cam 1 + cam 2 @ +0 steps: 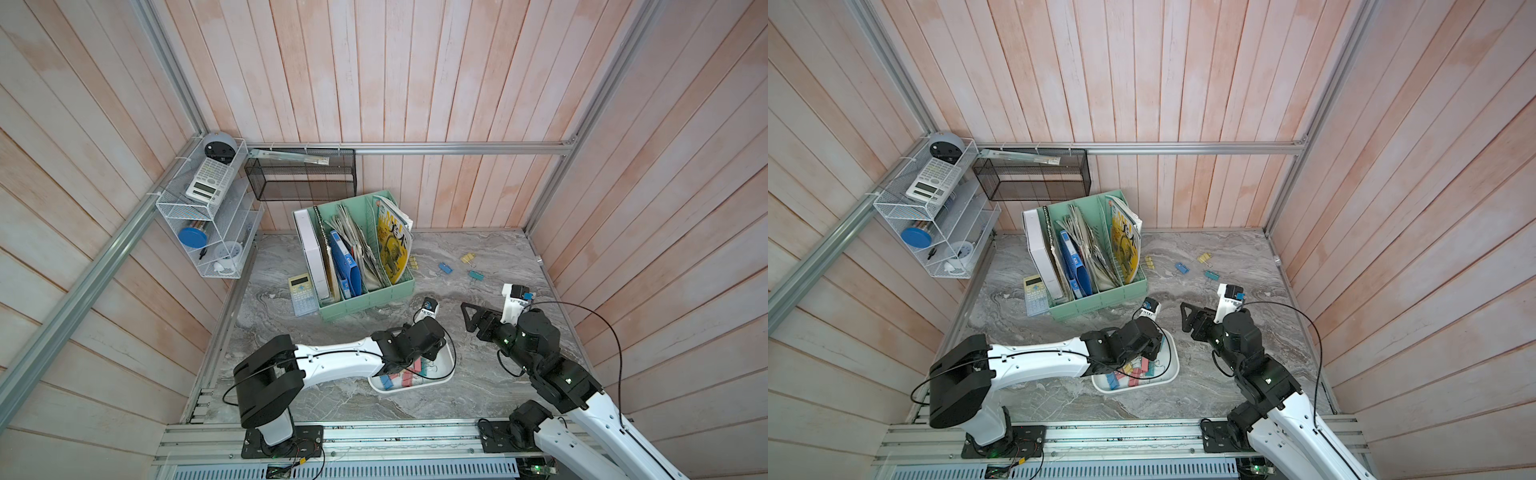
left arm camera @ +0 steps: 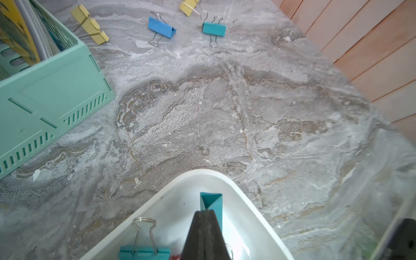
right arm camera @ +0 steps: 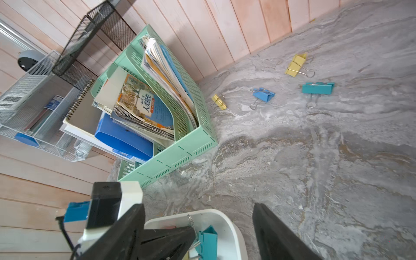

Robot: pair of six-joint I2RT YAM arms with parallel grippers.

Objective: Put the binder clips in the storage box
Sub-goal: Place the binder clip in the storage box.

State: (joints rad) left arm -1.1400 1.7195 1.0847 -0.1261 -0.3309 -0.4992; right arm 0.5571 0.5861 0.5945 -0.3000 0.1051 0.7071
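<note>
right wrist: chinese-titled book (image 3: 144, 105) cover

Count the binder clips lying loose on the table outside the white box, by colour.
Yellow clips: 2 (the one beside the green organizer looks segmented and may be several)
Blue clip: 1
Teal clip: 1
Total: 4

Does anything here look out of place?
Yes: a yellow clip, blue clip, second yellow clip and teal clip lie scattered on the table near the green organizer, outside the white storage box holding others.
</note>
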